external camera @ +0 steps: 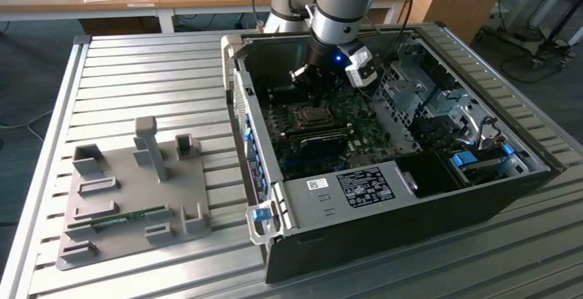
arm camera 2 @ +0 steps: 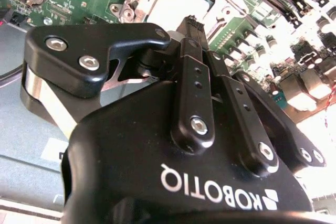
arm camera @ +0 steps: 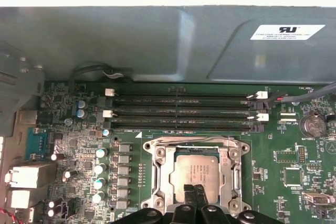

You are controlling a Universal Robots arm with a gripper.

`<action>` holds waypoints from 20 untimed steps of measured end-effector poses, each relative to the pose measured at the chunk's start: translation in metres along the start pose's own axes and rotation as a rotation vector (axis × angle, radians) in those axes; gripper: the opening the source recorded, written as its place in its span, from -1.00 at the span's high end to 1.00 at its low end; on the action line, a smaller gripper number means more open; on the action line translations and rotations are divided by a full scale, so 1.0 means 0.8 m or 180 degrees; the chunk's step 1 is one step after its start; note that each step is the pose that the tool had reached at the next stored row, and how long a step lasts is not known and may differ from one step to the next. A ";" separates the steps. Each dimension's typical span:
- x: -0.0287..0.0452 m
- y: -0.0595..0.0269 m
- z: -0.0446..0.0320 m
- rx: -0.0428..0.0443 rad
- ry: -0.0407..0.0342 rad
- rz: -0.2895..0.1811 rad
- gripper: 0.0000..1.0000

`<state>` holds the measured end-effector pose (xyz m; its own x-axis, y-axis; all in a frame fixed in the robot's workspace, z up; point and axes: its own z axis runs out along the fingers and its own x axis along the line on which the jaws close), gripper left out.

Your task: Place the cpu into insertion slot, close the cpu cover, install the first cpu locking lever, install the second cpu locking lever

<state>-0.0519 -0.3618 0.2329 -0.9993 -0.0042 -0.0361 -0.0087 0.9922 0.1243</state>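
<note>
From high off to one side the exterior view looks down on my arm over the open computer case (external camera: 383, 196), while both wrist views ride close above the green motherboard (arm camera: 283, 166), sharing the cpu (arm camera: 195, 174) in its socket and my gripper (arm camera: 197, 195).

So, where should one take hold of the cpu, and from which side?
The cpu lies flat, metal top up, with a silver frame close around it. So probably grip two opposite edges of its top, coming straight down from above; no approach from the side seems open.
</note>
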 end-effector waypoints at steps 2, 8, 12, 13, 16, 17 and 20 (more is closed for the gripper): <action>0.0000 0.000 0.0000 -0.0001 -0.0001 0.0000 0.79; 0.0000 0.000 -0.0004 0.0003 0.0000 0.0000 0.79; 0.0000 0.000 -0.0012 0.0004 0.0000 0.0000 0.79; 0.0000 0.000 -0.0016 0.0004 0.0000 0.0000 0.79; -0.0001 0.000 -0.0031 0.0003 0.0000 0.0000 0.79; -0.0001 0.000 -0.0038 0.0003 0.0000 0.0000 0.79; -0.0002 0.001 -0.0059 0.0003 0.0000 0.0000 0.79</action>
<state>-0.0519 -0.3617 0.2376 -0.9993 -0.0042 -0.0360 -0.0086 0.9923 0.1233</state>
